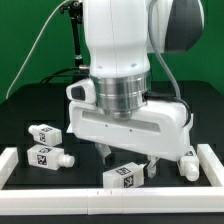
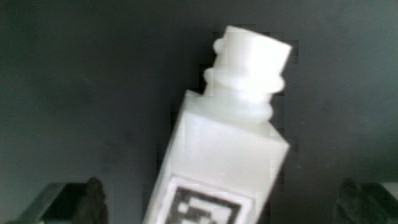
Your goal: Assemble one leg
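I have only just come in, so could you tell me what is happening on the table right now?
The Panda arm's gripper hangs low over one leg, which lies flat on the black table. The fingers stand open on either side of the leg without touching it, so it is not yet gripped. A second leg and a third leg lie loose toward the exterior view's left.

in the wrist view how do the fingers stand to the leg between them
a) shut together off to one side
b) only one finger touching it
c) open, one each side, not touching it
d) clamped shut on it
C: in the wrist view the fingers sit on either side of the leg with a dark gap between each and the leg. The exterior view shows the gripper low over it.
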You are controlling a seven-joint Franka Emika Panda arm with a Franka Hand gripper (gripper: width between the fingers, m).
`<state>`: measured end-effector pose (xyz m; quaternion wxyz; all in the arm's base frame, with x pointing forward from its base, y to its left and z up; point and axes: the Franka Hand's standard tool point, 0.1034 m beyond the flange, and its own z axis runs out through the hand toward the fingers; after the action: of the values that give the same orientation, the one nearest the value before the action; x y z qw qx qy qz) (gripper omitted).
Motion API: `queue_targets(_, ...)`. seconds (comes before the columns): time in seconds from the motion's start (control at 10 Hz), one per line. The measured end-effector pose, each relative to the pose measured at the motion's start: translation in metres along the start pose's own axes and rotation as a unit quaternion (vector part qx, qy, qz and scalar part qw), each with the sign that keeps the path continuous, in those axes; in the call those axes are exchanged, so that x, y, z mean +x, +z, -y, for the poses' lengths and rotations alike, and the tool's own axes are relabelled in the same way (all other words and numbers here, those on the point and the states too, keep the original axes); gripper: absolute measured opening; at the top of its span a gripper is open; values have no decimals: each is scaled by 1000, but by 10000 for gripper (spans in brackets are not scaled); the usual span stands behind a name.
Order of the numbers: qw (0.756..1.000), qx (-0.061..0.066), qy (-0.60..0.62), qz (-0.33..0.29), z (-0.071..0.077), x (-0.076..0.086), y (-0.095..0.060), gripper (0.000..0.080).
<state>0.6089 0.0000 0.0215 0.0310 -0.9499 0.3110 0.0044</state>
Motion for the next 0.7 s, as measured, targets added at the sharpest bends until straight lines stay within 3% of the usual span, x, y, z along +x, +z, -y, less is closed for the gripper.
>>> queue_targets(0.2, 1000, 2, -5, -5, 2, -1, 3, 649)
queue_targets(0.4, 1000, 1, -6, -4, 2, -1, 4, 378)
queue_targets(0.5, 1000, 2, -6, -5, 2, -1, 4, 280)
queue_targets(0.6, 1000, 2, -7, -5, 2, -1, 3, 280)
queue_targets(0.7, 1000, 5, -18, -4, -2, -1, -7, 281)
